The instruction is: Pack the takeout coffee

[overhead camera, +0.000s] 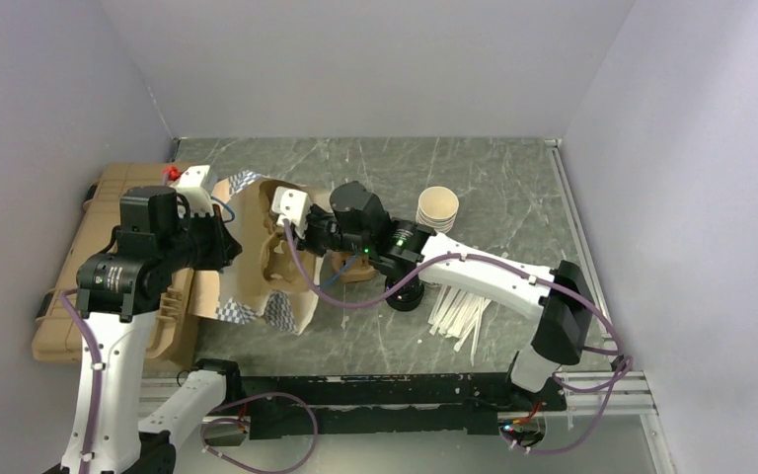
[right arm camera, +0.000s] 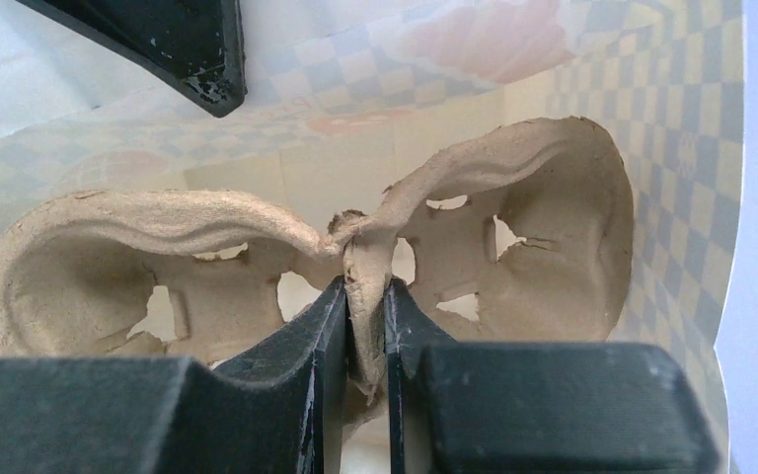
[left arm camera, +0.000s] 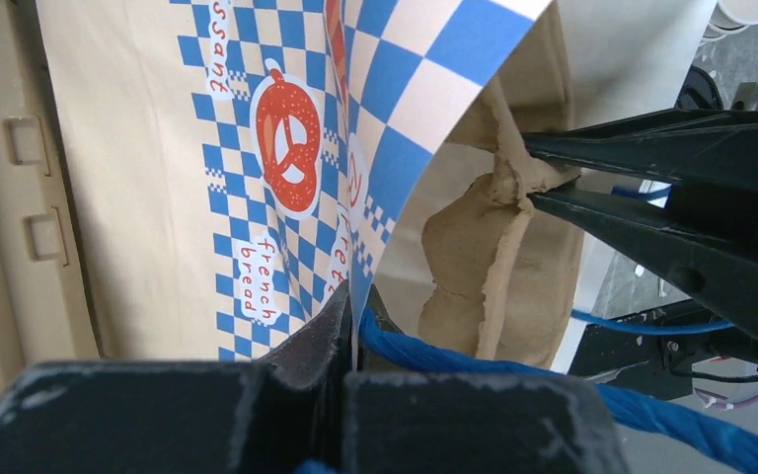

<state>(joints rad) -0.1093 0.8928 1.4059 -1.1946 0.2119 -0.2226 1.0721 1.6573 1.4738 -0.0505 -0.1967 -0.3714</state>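
A blue-checked paper bag point(overhead camera: 242, 311) point(left arm camera: 158, 148) stands upright, mouth up. My left gripper point(overhead camera: 222, 245) point(left arm camera: 353, 306) is shut on the bag's rim beside its blue rope handle point(left arm camera: 474, 360). A brown pulp cup carrier point(overhead camera: 274, 259) point(left arm camera: 493, 267) point(right arm camera: 158, 247) sits inside the mouth. My right gripper point(overhead camera: 296, 239) point(left arm camera: 528, 173) point(right arm camera: 365, 286) reaches into the bag and is shut on the carrier's middle rib. Both carrier wells are empty. The takeout coffee is hidden; no view shows it plainly.
A stack of lidless paper cups point(overhead camera: 438, 209) stands behind the right arm. White stirrer sticks point(overhead camera: 459, 316) lie fanned out under the forearm, next to a round black thing point(overhead camera: 405, 298) that I cannot identify. A tan case point(overhead camera: 69, 296) lies at the left.
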